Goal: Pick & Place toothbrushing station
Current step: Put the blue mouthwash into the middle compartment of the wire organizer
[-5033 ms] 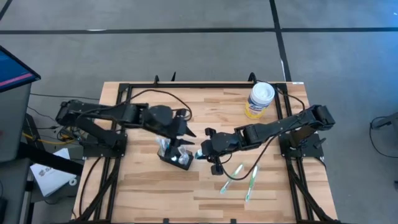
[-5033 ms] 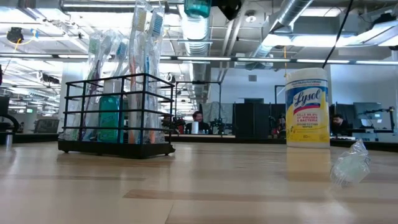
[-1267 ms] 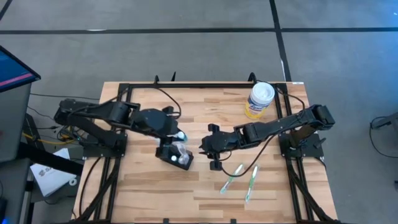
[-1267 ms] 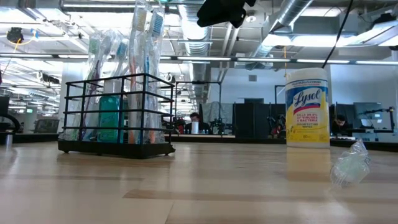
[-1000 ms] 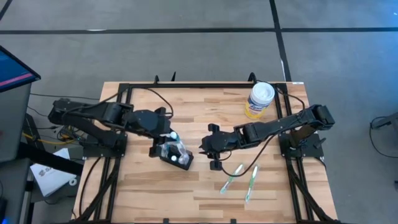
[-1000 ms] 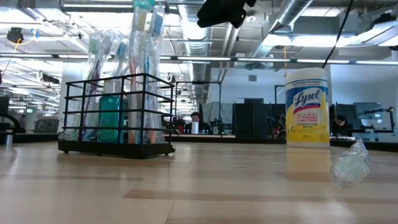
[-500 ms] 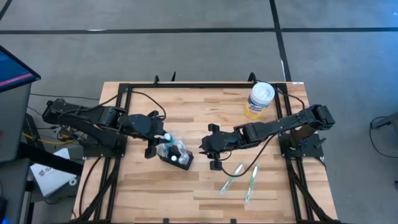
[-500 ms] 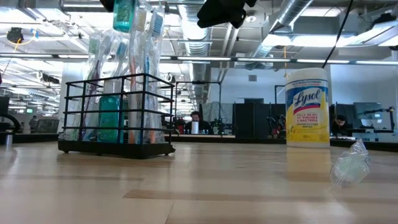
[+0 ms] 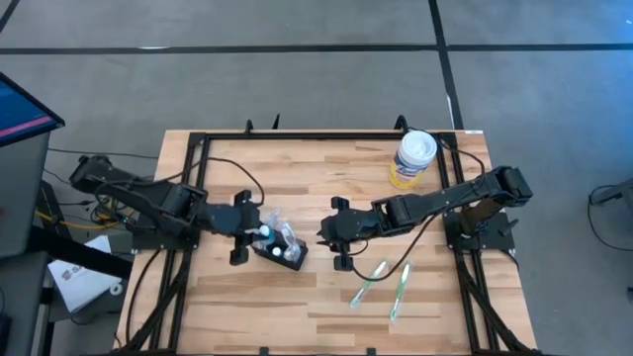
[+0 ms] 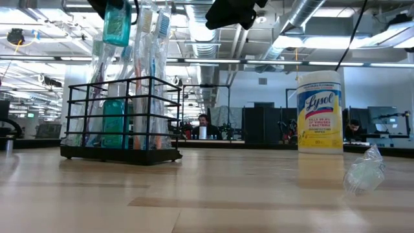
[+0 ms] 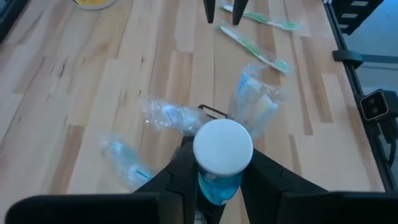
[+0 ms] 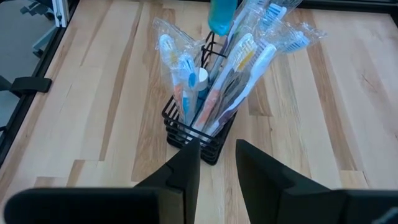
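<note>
The toothbrushing station (image 9: 280, 247) is a black wire basket at the table's middle, holding several wrapped toothbrushes (image 12: 239, 56) and a teal bottle (image 10: 114, 123). It also shows in the low view (image 10: 123, 120). My left gripper (image 9: 254, 237) is shut on a small teal bottle with a white cap (image 11: 222, 147), held over the station's left part among the toothbrush tops. My right gripper (image 9: 331, 238) hangs open and empty just right of the station, and its fingers (image 12: 186, 171) show a gap. My left gripper pinches the teal bottle's body (image 11: 217, 186) just below the white cap, between its two fingers (image 11: 185, 177). The fingers come from above, pointing down along the bottle's sides. The bottle (image 10: 116, 24) hangs about upright below the gripper, clear of the basket's rim.
A yellow Lysol canister (image 9: 413, 158) stands at the far right. Two wrapped green toothbrushes (image 9: 384, 283) lie on the table near and right of the right gripper. Bare wood lies along the near edge and the far left.
My left gripper has carried the teal bottle toward the table's left edge and downward, from just right of the station to over its left part. The bottle has stayed upright in the hold. The station has stayed put.
</note>
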